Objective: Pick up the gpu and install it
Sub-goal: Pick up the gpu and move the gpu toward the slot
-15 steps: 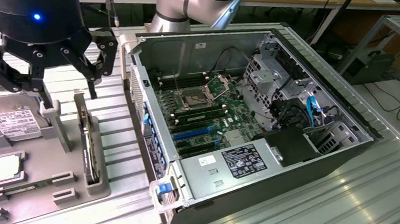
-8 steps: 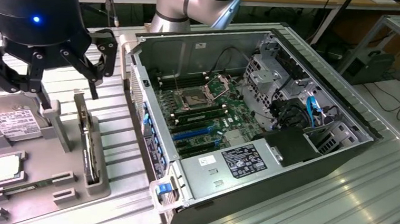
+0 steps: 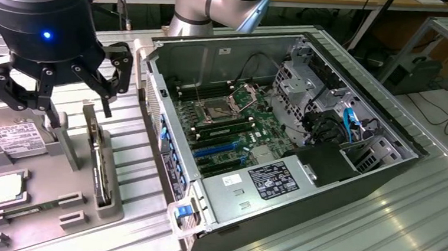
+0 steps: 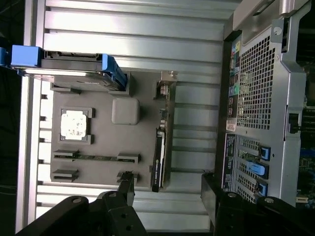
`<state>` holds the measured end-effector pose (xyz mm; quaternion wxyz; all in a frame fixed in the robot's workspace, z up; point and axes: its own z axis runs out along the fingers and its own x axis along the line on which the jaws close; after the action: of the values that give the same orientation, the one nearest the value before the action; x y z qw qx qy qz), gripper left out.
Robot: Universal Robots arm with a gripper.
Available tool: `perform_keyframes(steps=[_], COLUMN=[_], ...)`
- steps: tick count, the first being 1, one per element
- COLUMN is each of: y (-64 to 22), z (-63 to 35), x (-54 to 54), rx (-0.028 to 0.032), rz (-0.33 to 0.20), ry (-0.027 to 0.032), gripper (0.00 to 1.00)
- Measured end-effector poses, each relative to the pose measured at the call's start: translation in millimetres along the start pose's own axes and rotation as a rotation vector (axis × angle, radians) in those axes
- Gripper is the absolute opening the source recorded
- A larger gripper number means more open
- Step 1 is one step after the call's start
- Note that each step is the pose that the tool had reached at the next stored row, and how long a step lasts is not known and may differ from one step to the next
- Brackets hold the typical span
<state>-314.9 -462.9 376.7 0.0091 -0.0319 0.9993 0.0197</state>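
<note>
The open computer case (image 3: 296,231) fills the exterior view's centre and right; the grey holder tray (image 3: 43,175) lies lower left. Over it the gripper (image 3: 67,105) hangs, jaws spread and empty — the gpu (image 3: 101,170) stands on edge in the tray's slot below. Fingers are best squared across its thin faces, I judge.

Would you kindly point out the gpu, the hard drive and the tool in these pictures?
gpu (image 4: 158,160), wrist view, on its dark board edge.
hard drive (image 3: 15,138), exterior view, on its white label.
tool (image 4: 167,178), wrist view, midway between its open fingertips.
</note>
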Motion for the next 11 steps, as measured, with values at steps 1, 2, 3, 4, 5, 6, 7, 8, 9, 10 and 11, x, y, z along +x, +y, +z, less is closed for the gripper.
perform_keyframes(steps=[1,2,3,4,5,6,7,8,9,10,11], y=[0.0,-0.1,-0.1,-0.1,-0.1,0.0,0.0,0.0,-0.1,-0.1,-0.2], z=[1.4,2.8,4.5,6.2,7.9,9.7,11.5,13.4,15.1,16.8,18.6], x=[0.0,0.0,0.0,0.1,0.1,0.1,0.1,0.1,0.1,0.2,0.2], rx=[0.0,0.0,0.0,0.0001,0.0002,0.0004,0.0005,0.0004,0.0005,0.0005,0.0005], rz=[0.0,0.0,0.0,0.0,0.0,0.0,0.0,0.0,0.0,0.0,0.0], ry=[0.0001,0.0001,0.0001,0.0001,0.0001,0.0001,0.0001,0.0,0.0001,0.0001,0.0001], gripper=[0.66,0.66,0.66,0.66,0.66,0.66,0.66,0.66,0.66,0.66,0.66])
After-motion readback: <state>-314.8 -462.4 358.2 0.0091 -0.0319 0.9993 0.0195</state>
